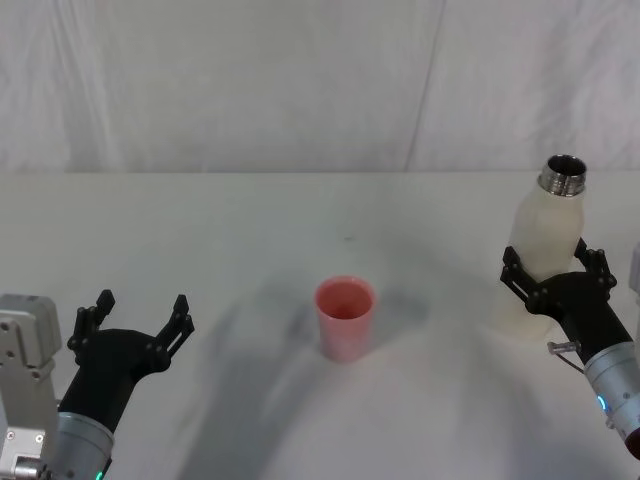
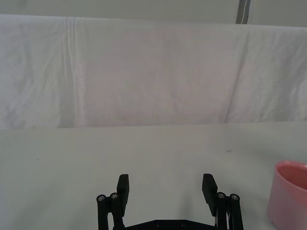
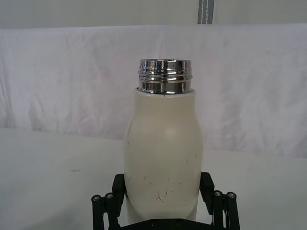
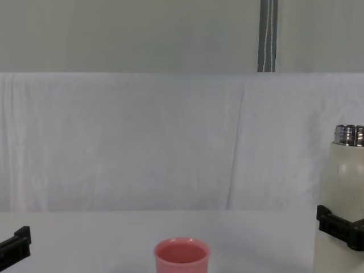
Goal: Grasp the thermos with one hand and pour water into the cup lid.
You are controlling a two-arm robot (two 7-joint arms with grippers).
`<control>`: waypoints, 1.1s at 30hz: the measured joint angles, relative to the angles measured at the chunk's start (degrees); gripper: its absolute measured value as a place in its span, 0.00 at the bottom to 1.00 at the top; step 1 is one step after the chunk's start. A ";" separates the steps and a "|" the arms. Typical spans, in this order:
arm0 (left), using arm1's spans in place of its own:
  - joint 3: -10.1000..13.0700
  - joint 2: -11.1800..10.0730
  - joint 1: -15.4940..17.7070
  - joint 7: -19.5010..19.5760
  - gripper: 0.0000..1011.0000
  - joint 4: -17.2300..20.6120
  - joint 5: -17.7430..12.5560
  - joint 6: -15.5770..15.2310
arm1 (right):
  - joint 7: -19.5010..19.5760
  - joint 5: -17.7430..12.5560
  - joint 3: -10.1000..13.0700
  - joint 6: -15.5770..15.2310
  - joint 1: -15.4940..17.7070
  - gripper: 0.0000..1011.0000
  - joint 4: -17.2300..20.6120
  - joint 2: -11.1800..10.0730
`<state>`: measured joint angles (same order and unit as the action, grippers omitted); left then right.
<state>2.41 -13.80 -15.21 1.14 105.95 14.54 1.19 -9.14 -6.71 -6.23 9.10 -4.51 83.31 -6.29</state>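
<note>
The cream-white thermos [image 1: 550, 225] stands upright at the table's right, its steel neck uncapped. My right gripper [image 1: 555, 262] straddles its lower body; in the right wrist view the black fingers [image 3: 207, 184] sit at both sides of the thermos [image 3: 163, 139], spread as wide as the left gripper's, so I read it as open. The pink cup lid [image 1: 345, 315] stands upright mid-table, well left of the thermos, and shows at the edge of the left wrist view [image 2: 290, 196]. My left gripper [image 1: 140, 312] hovers open and empty at the near left.
The white-clothed table [image 1: 250, 230] ends at a white draped backdrop. A grey vertical pole [image 4: 267, 34] rises behind the backdrop. Open tabletop lies between the cup lid and each gripper.
</note>
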 joint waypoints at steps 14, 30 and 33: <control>0.00 0.00 0.00 0.00 0.99 0.00 0.00 0.00 | 0.21 0.41 0.26 -0.96 1.22 0.99 2.11 -0.62; 0.00 0.00 0.00 0.00 0.99 0.00 0.00 0.00 | -0.54 0.29 0.02 -1.79 1.78 0.99 3.67 -1.32; 0.00 0.00 0.00 0.00 0.99 0.00 0.00 0.00 | -0.60 0.21 -0.01 -1.95 1.95 0.99 4.08 -1.44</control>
<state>2.41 -13.81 -15.21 1.14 105.95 14.55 1.19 -9.74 -6.50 -6.24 7.15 -2.55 87.39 -7.73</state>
